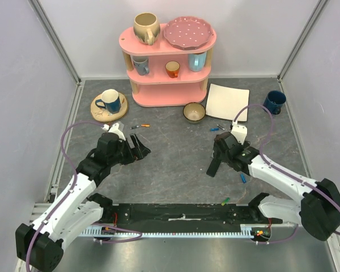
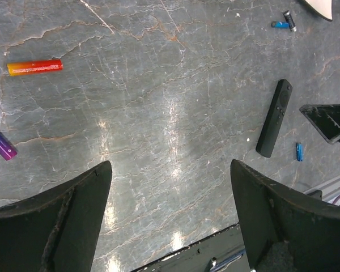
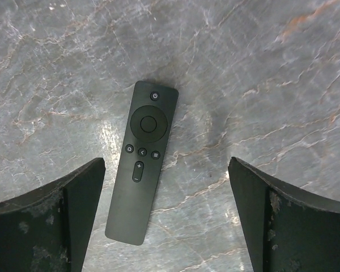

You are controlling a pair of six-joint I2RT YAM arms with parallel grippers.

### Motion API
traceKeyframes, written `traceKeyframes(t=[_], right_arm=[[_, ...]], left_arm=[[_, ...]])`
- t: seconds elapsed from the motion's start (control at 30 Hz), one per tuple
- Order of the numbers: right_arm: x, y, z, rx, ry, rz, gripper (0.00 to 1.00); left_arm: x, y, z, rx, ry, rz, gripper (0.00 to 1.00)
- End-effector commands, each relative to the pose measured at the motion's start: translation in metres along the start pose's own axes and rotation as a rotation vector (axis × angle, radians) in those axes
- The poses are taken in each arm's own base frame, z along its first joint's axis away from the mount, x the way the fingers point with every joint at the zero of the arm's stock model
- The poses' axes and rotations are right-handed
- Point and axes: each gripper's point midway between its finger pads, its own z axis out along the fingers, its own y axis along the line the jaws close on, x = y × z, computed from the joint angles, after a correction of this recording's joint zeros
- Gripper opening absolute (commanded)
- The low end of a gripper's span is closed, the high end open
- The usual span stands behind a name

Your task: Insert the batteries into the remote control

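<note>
**Inspector:** Containers are to be recorded first, largest downward.

**Assessor:** A pink shelf (image 1: 170, 100) is noted at the back of the tabletop (image 1: 175, 158). A dotted pink plate (image 1: 188, 32) and a beige mug (image 1: 146, 27) are carried on its top. A blue mug (image 1: 140, 64), an orange cup (image 1: 172, 69) and a pale blue cup (image 1: 196, 61) are stood on the tier below. A bowl (image 1: 194, 111) is set in front of the shelf. A blue-and-white mug (image 1: 109, 100) is placed on a wooden disc (image 1: 122, 111) at the left, and a dark blue mug (image 1: 274, 102) at the right. Their contents cannot be made out.

**Inspector:** What is shown by the wrist views alone?

**Assessor:** The remote control (image 3: 141, 161) is seen flat on the tabletop, keys up, below the right claw (image 3: 166, 163). From above it is partly hidden by that claw. The right claw and the left claw (image 2: 170, 170) are both spread wide, with nothing held. An orange battery (image 2: 35, 67) and a purple battery (image 2: 1, 143) are seen ahead of the left claw, apart from each other.

**Inspector:** Is any writing legible?

**Assessor:** A power symbol is read on the remote's top key, and plus and minus signs on its long key. The battery labels are too small to be read.
</note>
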Motion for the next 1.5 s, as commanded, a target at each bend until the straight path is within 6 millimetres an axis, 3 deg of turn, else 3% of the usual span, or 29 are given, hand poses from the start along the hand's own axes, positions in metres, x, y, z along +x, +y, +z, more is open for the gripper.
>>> traceKeyframes(t=[0.0,0.33,0.73,1.07,1.23,1.4,1.47], right_arm=[[0.002,0.014,0.007,0.002,0.029,0.153,0.98],[0.021,0.020,0.028,0.056,0.088,0.136,0.97],[0.044,0.033,0.039,0.015,0.156,0.090,0.85],[0.059,0.031,0.043,0.007,0.184,0.066,0.63],[0.070,0.031,0.041,-0.003,0.200,0.041,0.57],[0.067,0.033,0.036,-0.045,0.179,-0.007,0.40],[0.057,0.037,0.030,-0.066,0.144,-0.021,0.34]], left_arm=[[-0.010,-0.013,-0.008,0.080,-0.084,-0.030,0.90],[-0.008,-0.009,-0.006,0.075,-0.095,-0.055,0.85],[-0.004,-0.007,-0.005,0.085,-0.094,-0.060,0.82],[-0.006,-0.007,-0.011,0.091,-0.117,-0.055,0.80],[-0.005,-0.007,-0.011,0.087,-0.114,-0.059,0.79],[-0.007,-0.005,-0.013,0.075,-0.125,-0.050,0.79],[-0.009,-0.005,-0.015,0.066,-0.129,-0.045,0.79]])
